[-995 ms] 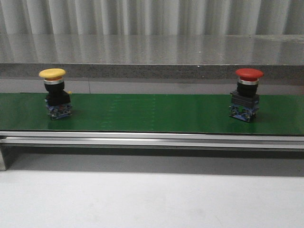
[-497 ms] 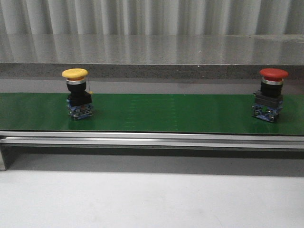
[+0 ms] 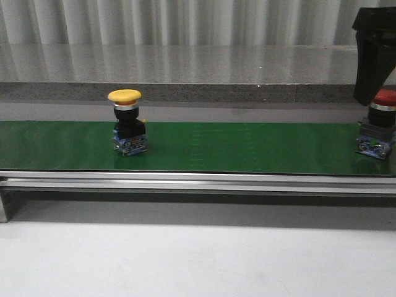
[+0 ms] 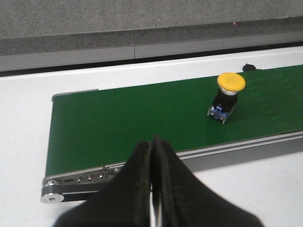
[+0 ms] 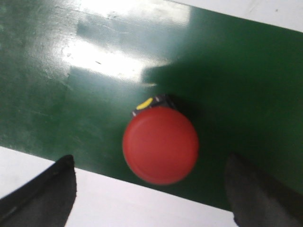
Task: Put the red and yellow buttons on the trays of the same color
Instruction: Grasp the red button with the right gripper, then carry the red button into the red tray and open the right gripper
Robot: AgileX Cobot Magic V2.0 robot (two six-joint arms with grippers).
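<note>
Right end effector, fingers spread wide and grasping nothing, sits directly above upright red button at lower centre; descend straight.

The yellow button is seen upright on the green belt, left of the middle; its domed mushroom cap is carried on a silver collar, a black body and a blue contact block at the base; a small yellow tab is shown at its side. The red button is found upright at the belt's far right end, near the front edge; the same silver collar, black body and blue base are shown; its round cap is partly hidden.
</note>
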